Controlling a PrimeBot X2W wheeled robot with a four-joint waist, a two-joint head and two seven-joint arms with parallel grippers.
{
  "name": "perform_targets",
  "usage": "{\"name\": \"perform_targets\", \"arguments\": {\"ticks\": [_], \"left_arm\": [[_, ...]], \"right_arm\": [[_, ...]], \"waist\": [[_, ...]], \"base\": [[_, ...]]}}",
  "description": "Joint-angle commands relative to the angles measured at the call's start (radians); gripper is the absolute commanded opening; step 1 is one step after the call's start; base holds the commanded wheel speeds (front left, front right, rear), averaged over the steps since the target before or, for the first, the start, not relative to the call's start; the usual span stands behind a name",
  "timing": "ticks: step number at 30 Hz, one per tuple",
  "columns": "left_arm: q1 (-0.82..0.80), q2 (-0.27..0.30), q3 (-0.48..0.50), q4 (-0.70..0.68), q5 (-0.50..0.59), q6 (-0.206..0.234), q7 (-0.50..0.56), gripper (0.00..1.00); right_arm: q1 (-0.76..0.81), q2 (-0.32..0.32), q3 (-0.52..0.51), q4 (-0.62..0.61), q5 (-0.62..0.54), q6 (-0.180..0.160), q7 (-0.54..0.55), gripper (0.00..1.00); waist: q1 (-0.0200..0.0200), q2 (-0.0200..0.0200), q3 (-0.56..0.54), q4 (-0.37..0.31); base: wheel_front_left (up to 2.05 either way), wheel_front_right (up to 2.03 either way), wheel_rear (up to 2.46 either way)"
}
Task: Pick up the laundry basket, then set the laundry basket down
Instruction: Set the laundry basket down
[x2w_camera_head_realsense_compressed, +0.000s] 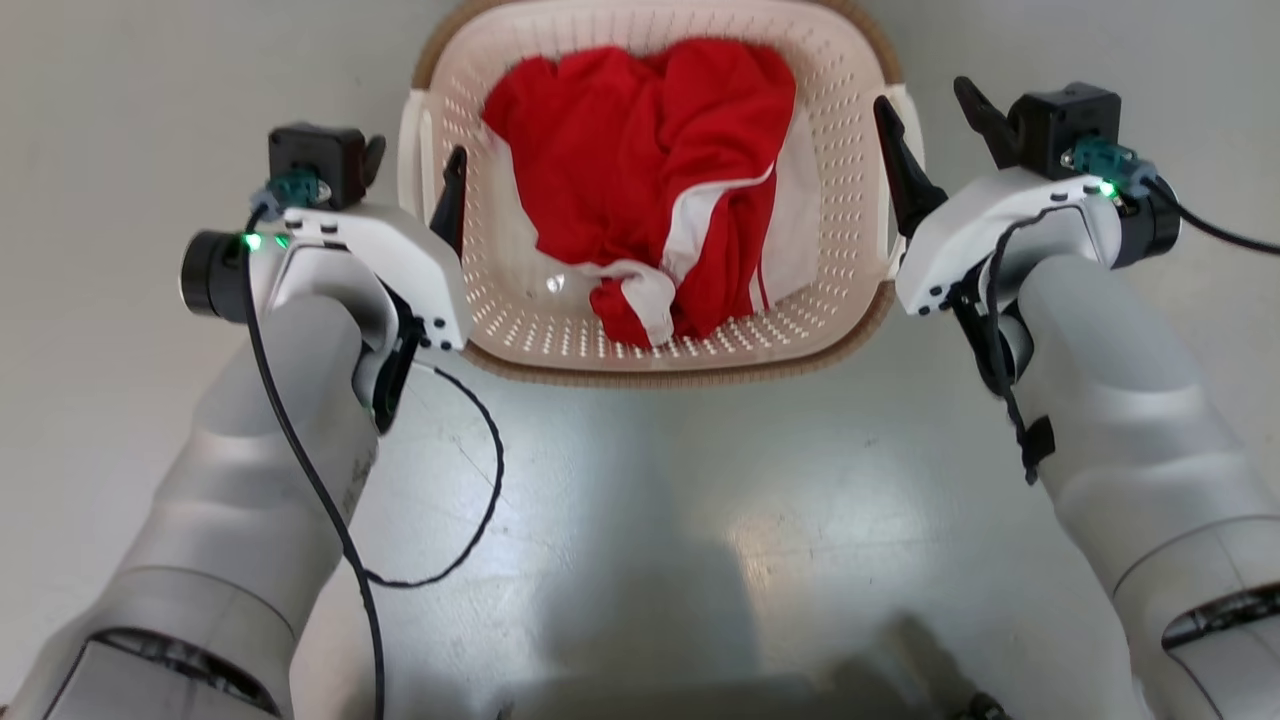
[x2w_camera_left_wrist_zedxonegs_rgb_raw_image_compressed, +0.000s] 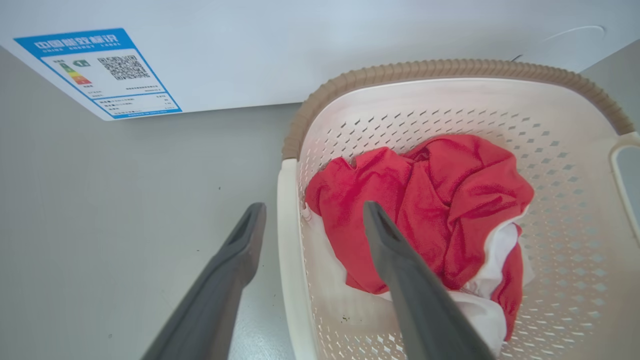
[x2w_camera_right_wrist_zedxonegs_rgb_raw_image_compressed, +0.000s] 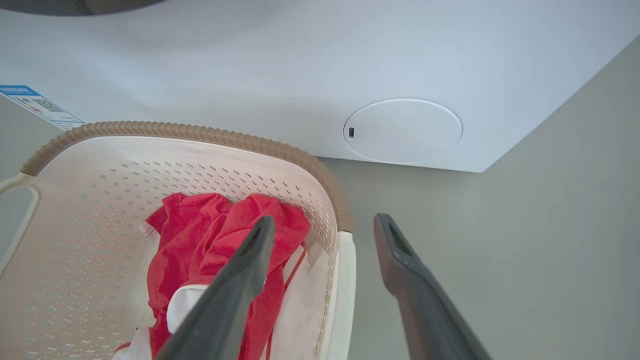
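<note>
Cream perforated plastic laundry basket (x2w_camera_head_realsense_compressed: 520, 325) looks light, stiff; open left hand (x2w_camera_head_realsense_compressed: 415, 160) and open right hand (x2w_camera_head_realsense_compressed: 925, 102) straddle its loop handles (x2w_camera_head_realsense_compressed: 408, 125).

Laundry basket (x2w_camera_head_realsense_compressed: 520, 325): one. White loop handles (x2w_camera_head_realsense_compressed: 410, 150): two, one each side. Brown woven-look rim stretches (x2w_camera_head_realsense_compressed: 680, 378): two, near and far, broken at handles. Red-and-white clothing (x2w_camera_head_realsense_compressed: 640, 150) inside: one heap; separate pieces cannot be counted. Grippers: two, left gripper (x2w_camera_head_realsense_compressed: 415, 148) and right gripper (x2w_camera_head_realsense_compressed: 921, 93). Dark fingers (x2w_camera_left_wrist_zedxonegs_rgb_raw_image_compressed: 400, 280): four, two per gripper. Pale forearms (x2w_camera_head_realsense_compressed: 260, 480): two. Washer (x2w_camera_right_wrist_zedxonegs_rgb_raw_image_compressed: 250, 60): one. Energy label (x2w_camera_left_wrist_zedxonegs_rgb_raw_image_compressed: 97, 72) on washer: one, bearing one QR code. Round cover (x2w_camera_right_wrist_zedxonegs_rgb_raw_image_compressed: 402, 130) on washer: one.
</note>
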Motion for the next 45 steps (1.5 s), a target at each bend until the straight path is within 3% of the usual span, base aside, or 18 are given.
{"name": "perform_targets", "arguments": {"ticks": [1, 21, 34, 45], "left_arm": [[0.039, 0.026, 0.024, -0.019, 0.011, 0.01, -0.006, 1.0], [0.347, 0.025, 0.213, -0.257, 0.12, -0.002, -0.006, 1.0], [0.542, 0.046, 0.365, -0.418, 0.198, -0.02, -0.006, 1.0], [0.752, 0.036, 0.477, -0.548, 0.229, -0.034, -0.006, 1.0]], "right_arm": [[0.062, 0.019, -0.007, -0.032, -0.023, 0.006, -0.011, 1.0], [0.331, -0.005, -0.221, -0.241, -0.228, 0.006, -0.011, 1.0], [0.496, -0.049, -0.22, -0.388, -0.218, 0.006, -0.011, 1.0], [0.746, -0.073, -0.22, -0.619, -0.167, 0.006, -0.011, 1.0]], "waist": [[0.0, 0.0, -0.039, 0.005], [0.0, 0.0, -0.449, 0.069], [0.0, 0.0, -0.636, 0.076], [0.0, 0.0, -0.785, 0.08]], "base": [[0.0, 0.0, 0.0], [0.0, 0.0, 0.0], [0.0, 0.0, 0.0], [0.0, 0.0, 0.0]]}}
